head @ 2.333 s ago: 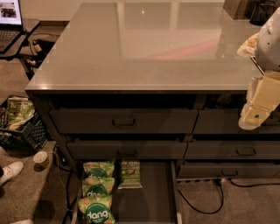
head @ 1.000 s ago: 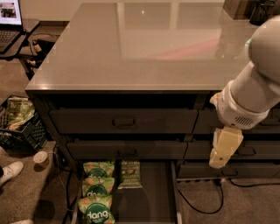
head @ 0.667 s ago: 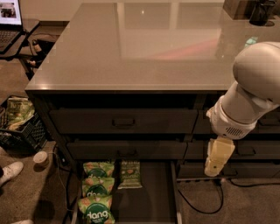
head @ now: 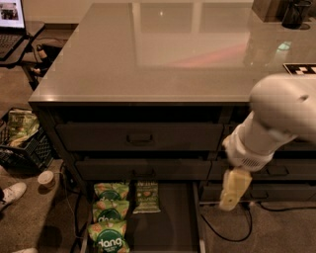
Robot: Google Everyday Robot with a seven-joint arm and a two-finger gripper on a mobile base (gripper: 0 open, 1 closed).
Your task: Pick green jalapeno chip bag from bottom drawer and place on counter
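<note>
The bottom drawer [head: 170, 225] is pulled open under the cabinet. The green jalapeno chip bag [head: 146, 197] lies flat at the back of the drawer floor, olive-green with a tan chip picture. Three brighter green "dang" bags [head: 109, 217] lie in a column to its left. My gripper [head: 233, 190] hangs from the white arm [head: 279, 118] to the right of the drawer, in front of the right-hand drawers, well apart from the bag and above floor level. The counter [head: 163, 49] is the glossy grey top above.
Two closed drawers with bar handles [head: 139, 139] sit above the open one. A black crate with bags [head: 22, 141] and a small cup [head: 46, 179] stand on the floor at left. A laptop [head: 11, 24] is at far left. Dark items [head: 296, 12] stand on the counter's far right corner.
The arm has swung down and leftward from beside the counter's right edge to in front of the lower right drawers. The bags in the drawer have not moved.
</note>
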